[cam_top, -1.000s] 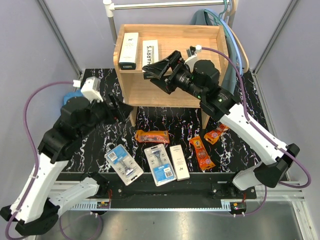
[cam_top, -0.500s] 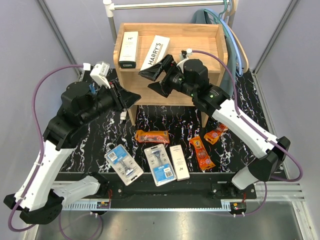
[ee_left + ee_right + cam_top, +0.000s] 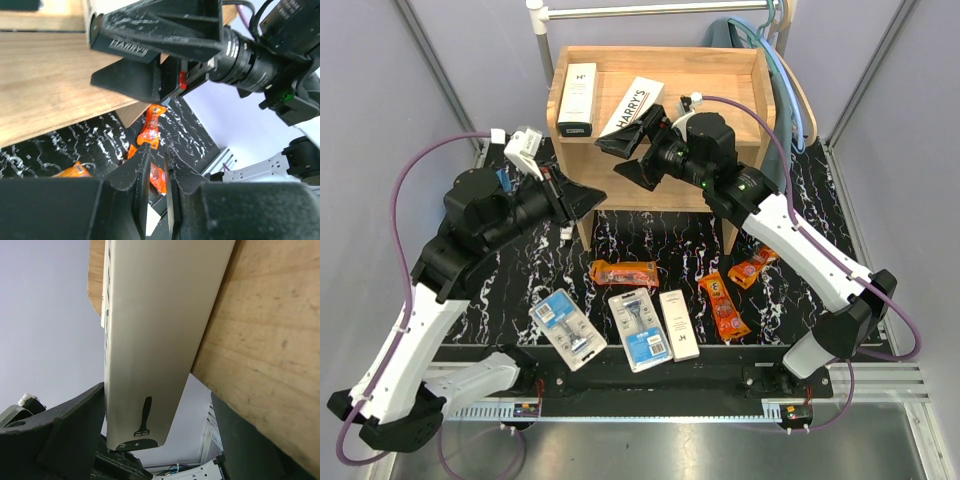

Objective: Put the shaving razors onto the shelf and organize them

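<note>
The wooden shelf [image 3: 720, 75] stands at the back. One white razor box [image 3: 578, 100] stands at its top left. A second white box [image 3: 634, 100] leans tilted beside it, its lower end between the wide jaws of my right gripper [image 3: 628, 155]. In the right wrist view that box [image 3: 155, 330] lies against the left finger, with a gap to the right one, so the right gripper [image 3: 157, 390] is open. My left gripper [image 3: 592, 195] hovers by the shelf's front left edge, empty. Its jaws [image 3: 157, 150] are almost together, only a thin slit apart.
On the black marble table lie two blue blister cards [image 3: 566, 328] [image 3: 642, 328], a third white box [image 3: 678, 324] and three orange pouches [image 3: 623, 272] [image 3: 724, 305] [image 3: 753, 267]. A metal clothes rail [image 3: 660, 10] and hangers with blue cloth [image 3: 772, 60] stand behind the shelf.
The second white box went from upright to tilted as my right gripper shifted left around it. My left arm rose towards the shelf's front and its jaws closed.
</note>
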Controlling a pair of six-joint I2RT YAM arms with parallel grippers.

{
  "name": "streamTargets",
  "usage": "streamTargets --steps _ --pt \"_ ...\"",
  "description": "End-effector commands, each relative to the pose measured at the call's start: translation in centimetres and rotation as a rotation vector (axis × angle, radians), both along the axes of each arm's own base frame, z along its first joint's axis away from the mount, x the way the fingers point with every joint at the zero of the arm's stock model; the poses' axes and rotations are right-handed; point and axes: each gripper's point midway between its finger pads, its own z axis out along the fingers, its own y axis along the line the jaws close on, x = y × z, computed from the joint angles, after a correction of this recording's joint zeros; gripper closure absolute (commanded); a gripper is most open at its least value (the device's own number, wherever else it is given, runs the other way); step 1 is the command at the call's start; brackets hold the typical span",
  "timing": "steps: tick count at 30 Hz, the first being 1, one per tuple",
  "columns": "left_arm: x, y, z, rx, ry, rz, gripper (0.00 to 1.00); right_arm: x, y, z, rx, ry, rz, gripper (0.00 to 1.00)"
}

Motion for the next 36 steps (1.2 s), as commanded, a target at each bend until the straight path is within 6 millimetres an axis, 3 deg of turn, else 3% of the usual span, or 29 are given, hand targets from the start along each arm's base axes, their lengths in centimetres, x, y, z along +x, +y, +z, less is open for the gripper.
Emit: streamTargets --steps 1,9,13,18,30,36 --pt "0.4 -1.7 2.5 -0.059 -0.069 -0.069 0.82 -0.4 -0.9 2.7 0.039 -0.046 0.001 0.1" --pt "0.8 -2.0 2.4 -0.056 -0.072 -0.073 0.82 -0.8 -2.4 3.6 0.054 -0.064 -0.048 0.11" --pt "0.8 -1.8 1.4 -0.049 -0.063 -0.063 0.82 -1.6 -4.3 5.2 0.108 -0.097 -0.102 0.13" --pt "0.6 -1.4 0.3 -0.035 -0.056 -0.049 0.82 -1.7 -6.2 5.6 0.134 -0.111 -0.184 0.19" --pt "-0.2 -0.7 -0.9 -0.021 -0.049 -0.042 0.82 -0.2 -5.1 4.5 0.126 -0.087 -0.185 0.21" --pt "-0.3 -0.4 -1.4 -0.009 -0.042 -0.033 0.82 0.1 -5.5 4.8 0.135 -0.09 -0.214 0.35"
